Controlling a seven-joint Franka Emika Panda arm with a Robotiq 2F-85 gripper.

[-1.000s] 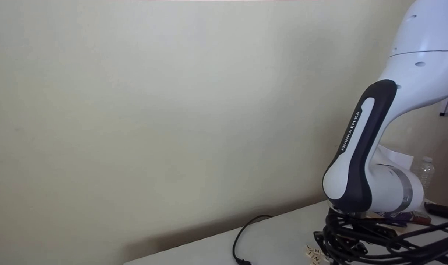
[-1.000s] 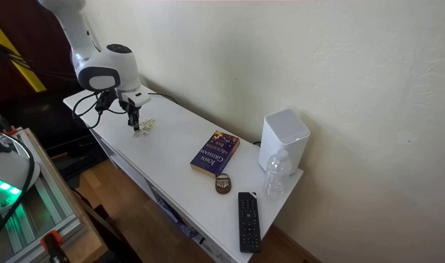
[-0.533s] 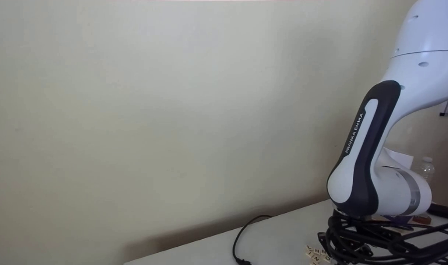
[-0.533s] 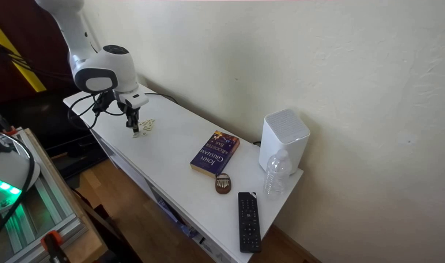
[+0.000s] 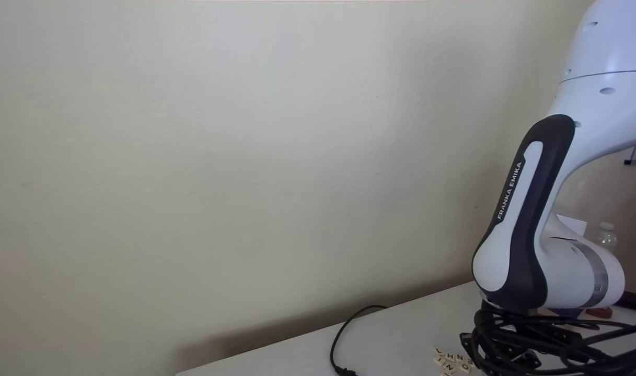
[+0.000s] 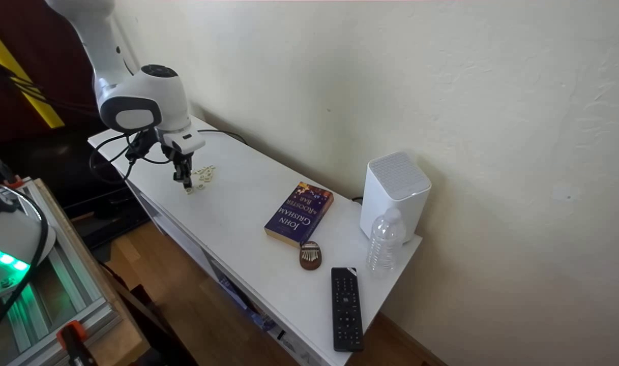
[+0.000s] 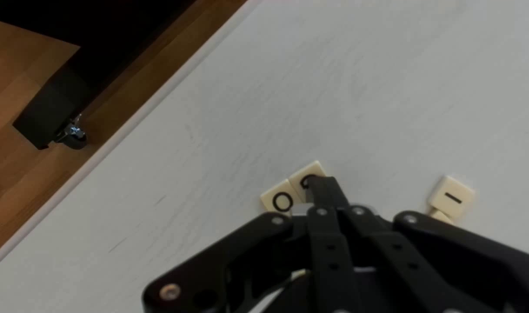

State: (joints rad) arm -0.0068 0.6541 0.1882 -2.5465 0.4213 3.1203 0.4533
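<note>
My gripper (image 7: 327, 187) is shut with its black fingertips together in the wrist view. No object shows between them. The tips are over a cream letter tile (image 7: 307, 174) and hide part of its letter; whether they press on it cannot be told. A cream tile marked O (image 7: 282, 201) touches that tile's side. A tile with a short bar (image 7: 452, 198) lies to the right, against another partly hidden tile. In an exterior view the gripper (image 6: 188, 184) points down at the table beside a loose group of tiles (image 6: 205, 175). Several lettered tiles (image 5: 449, 360) also show in an exterior view.
The white table (image 6: 238, 213) also holds a book (image 6: 299, 213), a thumb piano (image 6: 310, 255), a black remote (image 6: 347, 310), a clear bottle (image 6: 385, 241) and a white speaker-like box (image 6: 395, 193). A black cord (image 5: 341, 334) lies near the wall. Cables (image 5: 547, 344) hang round the wrist.
The arm and shut-looking gripper have shifted slightly, toward the table's front edge. More lettered tiles now show beside the gripper in an exterior view.
</note>
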